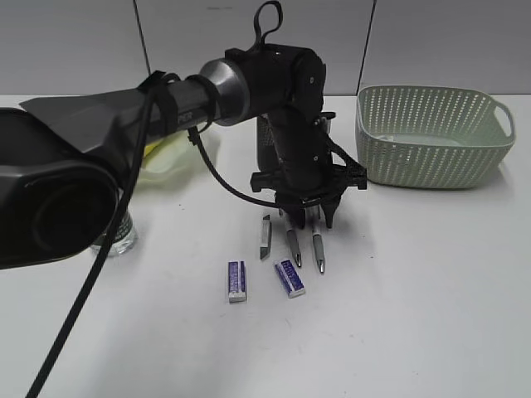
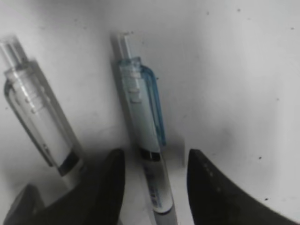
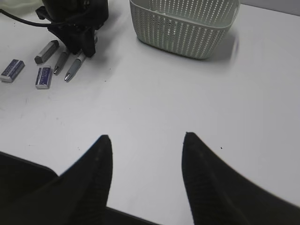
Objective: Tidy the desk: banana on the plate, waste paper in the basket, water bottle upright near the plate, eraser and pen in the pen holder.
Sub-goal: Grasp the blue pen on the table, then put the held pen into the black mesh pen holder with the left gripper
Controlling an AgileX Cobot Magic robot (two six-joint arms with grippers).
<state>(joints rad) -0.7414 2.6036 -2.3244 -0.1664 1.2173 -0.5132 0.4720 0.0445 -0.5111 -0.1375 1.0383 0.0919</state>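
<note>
White, smooth table [image 1: 415, 315] is carrying every item in view. Left hand [image 1: 309, 217] is hanging low over the table with its jaws apart, and its two dark fingers [image 2: 213, 192] are straddling a pen [image 2: 143, 126]. In the left wrist view this pen is lying between the fingers with a gap showing on each side; contact with either finger cannot be confirmed. A second pen [image 2: 40, 117], clear-bodied, is lying just beside the hand on its left in that view, outside the jaws.

In the exterior view both pens are pointing their silver tips toward the camera from under the hand, and a grey marker-like stick [image 1: 265, 235] is lying just beside them. Two erasers in blue-and-white sleeves are lying nearer the camera than the hand: one eraser [image 1: 289, 278] close below the pen tips, the other eraser [image 1: 237, 280] a little further left.

Behind the hand, mostly hidden by the arm, the pen holder [image 1: 264, 143] is standing. The basket [image 1: 431, 137] is sitting to the right of the hand and further back, close to it. To the hand's left, partly hidden by the arm, the plate [image 1: 178, 157] is showing something yellow inside, and the base of the water bottle [image 1: 116, 236] is standing on the table.

Right hand [image 3: 146, 161] is hovering over bare table with its jaws apart and nothing between them, well apart from the pens.
</note>
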